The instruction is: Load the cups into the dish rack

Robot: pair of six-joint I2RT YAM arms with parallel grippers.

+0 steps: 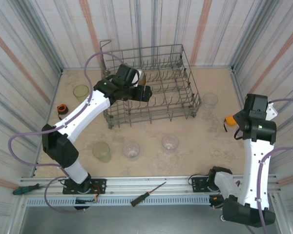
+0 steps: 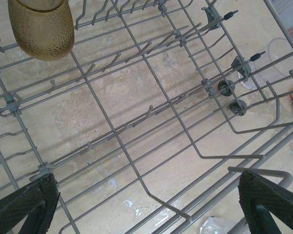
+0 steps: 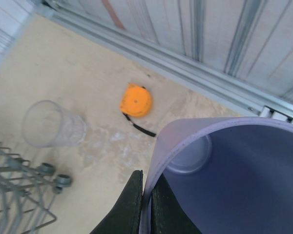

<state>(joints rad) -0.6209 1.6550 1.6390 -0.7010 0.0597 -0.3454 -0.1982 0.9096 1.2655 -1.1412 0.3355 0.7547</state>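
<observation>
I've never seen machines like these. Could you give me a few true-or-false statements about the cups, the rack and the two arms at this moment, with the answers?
1. An amber cup sits inside the dish rack. True.
2. The left arm's jaws are clamped on a cup. False: they stand open and empty over the rack's wires.
3. The right arm's jaws pinch the wall of a lilac cup. True.
4. Every cup is loaded. False: a yellow-green cup and a clear cup, among others, stand on the table.
5. The small orange object lies inside the rack. False: it lies on the table, to the right of the rack.
</observation>
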